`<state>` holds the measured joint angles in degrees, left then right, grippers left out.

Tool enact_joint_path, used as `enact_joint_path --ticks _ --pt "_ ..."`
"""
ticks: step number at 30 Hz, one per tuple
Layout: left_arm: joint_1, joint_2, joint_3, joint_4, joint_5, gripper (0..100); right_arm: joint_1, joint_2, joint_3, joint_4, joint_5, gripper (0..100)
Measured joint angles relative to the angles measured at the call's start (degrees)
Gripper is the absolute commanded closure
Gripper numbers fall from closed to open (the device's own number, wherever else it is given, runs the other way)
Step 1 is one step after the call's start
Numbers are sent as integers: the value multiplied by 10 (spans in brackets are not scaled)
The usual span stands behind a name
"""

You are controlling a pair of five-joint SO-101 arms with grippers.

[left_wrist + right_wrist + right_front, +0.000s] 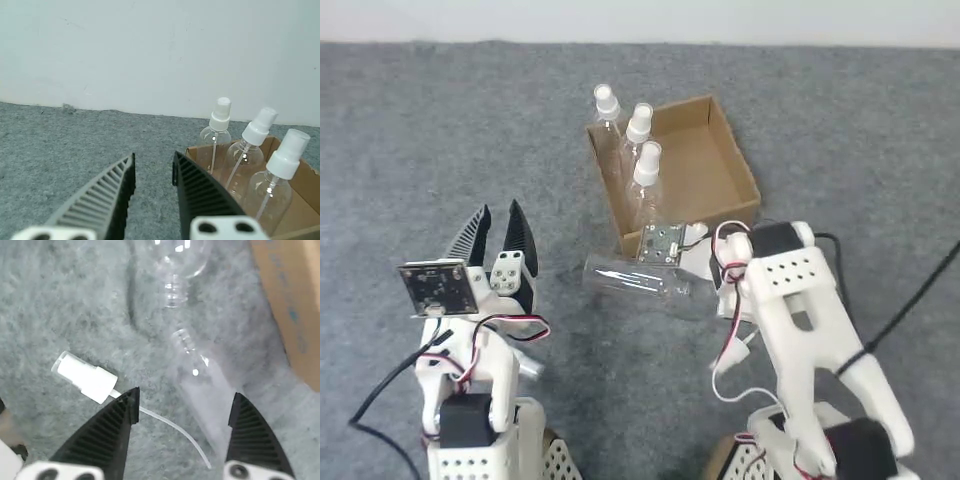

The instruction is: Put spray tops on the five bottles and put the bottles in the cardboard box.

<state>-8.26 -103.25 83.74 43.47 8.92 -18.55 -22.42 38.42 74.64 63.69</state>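
Note:
Three clear bottles with white spray tops (639, 122) stand along the left inner wall of the cardboard box (705, 170); the left wrist view shows them (245, 150) beyond my left gripper (152, 172), which is open, holds nothing and hangs above the carpet left of the box (498, 228). Two clear bottles without tops lie on the carpet in front of the box, one (182, 260) farther off, the other (205, 385) between the fingers of my open right gripper (185, 405). A loose white spray top (87, 377) with its thin tube lies beside that bottle. Two bottles lie on their sides.
Grey carpet (440, 140) covers the table, with a pale wall behind (150, 50). The box's right half (710, 160) holds nothing. The right arm's white body (810, 310) and cables stand close to the box's front corner.

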Motion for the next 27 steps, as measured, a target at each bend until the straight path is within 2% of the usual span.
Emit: enact_joint_path --ticks 15,27 --pt "0 0 0 0 0 886 -4 97 -1 -52 69 757" --pt "0 0 25 -36 0 886 -1 156 -1 -105 76 757"
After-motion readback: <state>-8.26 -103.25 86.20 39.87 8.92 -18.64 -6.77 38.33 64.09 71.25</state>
